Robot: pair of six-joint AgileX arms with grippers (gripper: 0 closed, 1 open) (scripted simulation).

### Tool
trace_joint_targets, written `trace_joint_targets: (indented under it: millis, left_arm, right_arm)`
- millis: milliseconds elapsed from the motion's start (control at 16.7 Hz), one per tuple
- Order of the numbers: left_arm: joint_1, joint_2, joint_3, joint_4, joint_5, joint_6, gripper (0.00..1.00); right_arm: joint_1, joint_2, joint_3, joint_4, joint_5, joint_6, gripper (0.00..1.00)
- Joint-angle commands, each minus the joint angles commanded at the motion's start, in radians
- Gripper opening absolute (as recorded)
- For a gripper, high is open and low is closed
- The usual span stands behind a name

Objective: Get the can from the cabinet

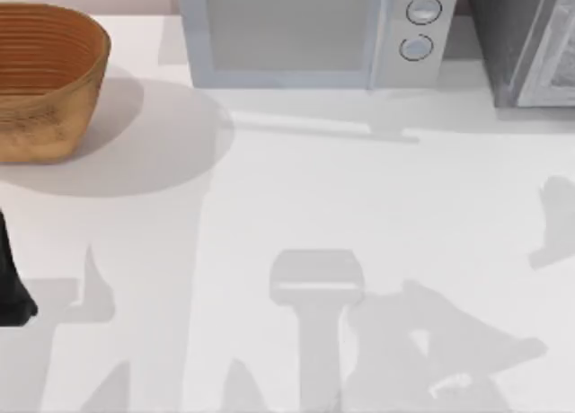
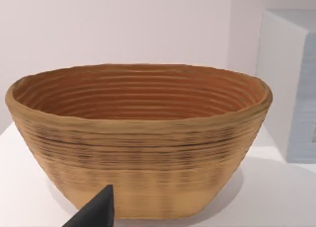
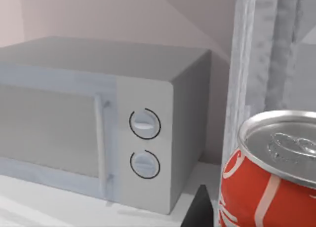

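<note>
Holding the red can (image 3: 269,180) right up against my right jaws, beside the cabinet (image 3: 256,64) next to the microwave (image 3: 98,123). Can't tell if they're clenching it. White swirl on the can, no readable lettering. Left arm's idling by the basket (image 2: 138,138).
</note>
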Motion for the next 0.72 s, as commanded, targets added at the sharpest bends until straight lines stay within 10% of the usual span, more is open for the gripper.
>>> trace_joint_targets:
  millis: [720]
  left_arm:
    - [0.0,0.0,0.0,0.0,0.0,0.0,1.0]
  right_arm:
    - [-0.304,1.157,0.217,0.93,-0.656,0.03,0.0]
